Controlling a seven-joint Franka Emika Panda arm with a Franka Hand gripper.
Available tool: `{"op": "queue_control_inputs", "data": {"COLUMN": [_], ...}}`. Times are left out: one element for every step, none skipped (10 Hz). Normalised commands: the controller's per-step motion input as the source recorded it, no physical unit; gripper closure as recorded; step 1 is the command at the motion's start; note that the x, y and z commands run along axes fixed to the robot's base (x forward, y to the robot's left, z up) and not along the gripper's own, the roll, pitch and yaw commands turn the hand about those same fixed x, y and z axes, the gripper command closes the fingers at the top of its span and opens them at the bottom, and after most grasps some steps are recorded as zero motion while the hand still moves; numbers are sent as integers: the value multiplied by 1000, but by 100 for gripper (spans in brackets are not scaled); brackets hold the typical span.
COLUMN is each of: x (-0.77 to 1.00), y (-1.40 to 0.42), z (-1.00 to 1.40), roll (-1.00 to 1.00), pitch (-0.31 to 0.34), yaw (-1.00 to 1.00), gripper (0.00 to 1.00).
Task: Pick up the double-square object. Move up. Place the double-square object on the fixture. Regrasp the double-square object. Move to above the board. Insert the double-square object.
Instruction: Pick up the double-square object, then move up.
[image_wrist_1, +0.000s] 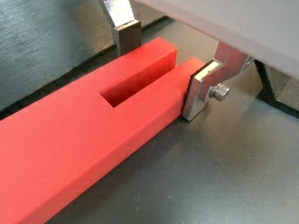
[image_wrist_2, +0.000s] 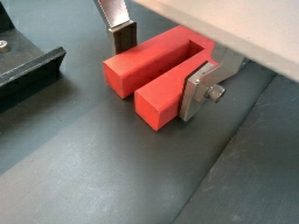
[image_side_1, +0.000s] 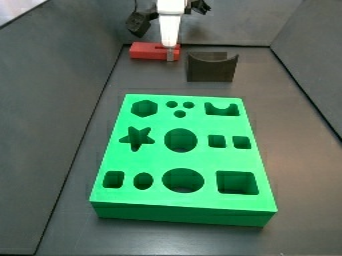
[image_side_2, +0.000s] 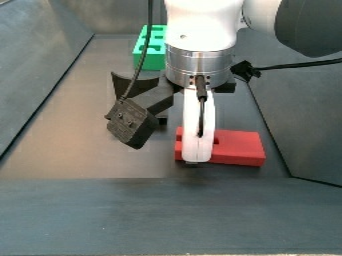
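Observation:
The red double-square object (image_wrist_1: 82, 131) lies flat on the dark floor, its slotted end with two prongs between my fingers; it also shows in the wrist view (image_wrist_2: 146, 74) and in both side views (image_side_1: 147, 52) (image_side_2: 238, 148). My gripper (image_wrist_1: 163, 66) (image_wrist_2: 160, 66) is low over that end and straddles it. One finger (image_wrist_1: 198, 92) is against the block's side. The other finger (image_wrist_1: 126, 37) stands a small gap away, so the jaws are open. The dark fixture (image_side_1: 210, 66) (image_side_2: 134, 120) stands beside the block. The green board (image_side_1: 181, 150) lies nearer the front.
The fixture's edge (image_wrist_2: 24, 70) shows close to the block in a wrist view. Grey walls (image_side_1: 80, 60) enclose the floor. The board's far end (image_side_2: 150, 42) shows behind the arm. A cable (image_side_2: 287, 65) hangs off the wrist.

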Motion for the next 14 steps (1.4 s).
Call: {"op": "queue_control_inputs", "data": {"x": [0, 0, 0, 0, 0, 0, 0, 0, 0, 0, 0, -4, -19, -19], "y": [0, 0, 0, 0, 0, 0, 0, 0, 0, 0, 0, 37, 25, 15], "z": [0, 0, 0, 0, 0, 0, 0, 0, 0, 0, 833, 814, 691, 565], "roll": [0, 0, 0, 0, 0, 0, 0, 0, 0, 0, 0, 8, 12, 23], "pitch": [0, 0, 0, 0, 0, 0, 0, 0, 0, 0, 0, 5, 33, 47], "yaw": [0, 0, 0, 0, 0, 0, 0, 0, 0, 0, 0, 11, 2, -7], "gripper": [100, 100, 100, 100, 100, 100, 100, 100, 100, 100, 100, 100, 100, 100]}}
